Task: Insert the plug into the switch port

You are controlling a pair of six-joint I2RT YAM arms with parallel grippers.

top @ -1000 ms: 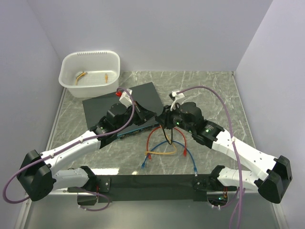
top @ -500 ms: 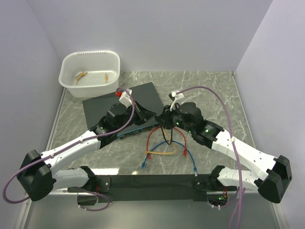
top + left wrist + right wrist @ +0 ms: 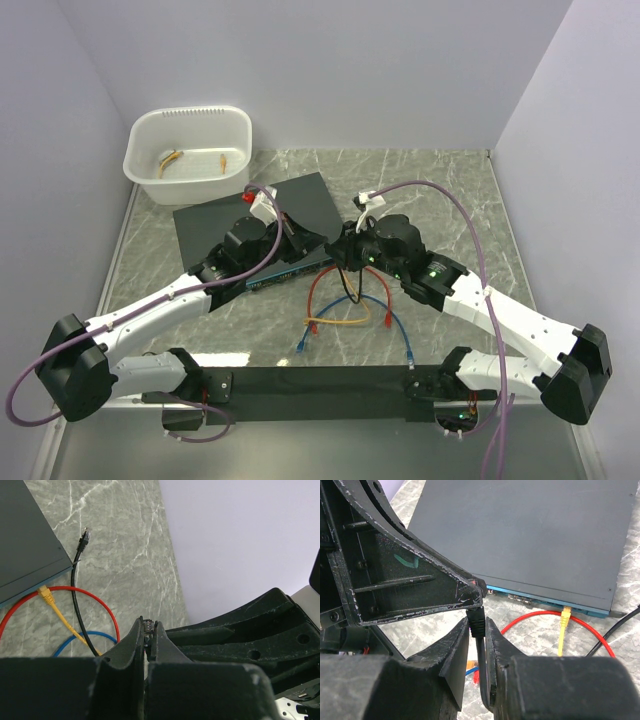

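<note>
Black cable plug (image 3: 477, 620) stands nose-up, clamped between the fingers of my right gripper (image 3: 477, 630), just in front of the flat black switch box's teal-blue face (image 3: 590, 610) and short of the switch port (image 3: 518, 598) row. My left gripper (image 3: 148, 630), jaws together, hangs right beside it. Next, I judge, comes tilting the plug toward a free socket. The left gripper hides part of the row, and I cannot make out the plug's latch side.

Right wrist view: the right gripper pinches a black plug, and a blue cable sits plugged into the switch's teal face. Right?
No. The right wrist view shows a yellow cable, not blue, in the teal face; the right gripper does pinch the black plug.
</note>
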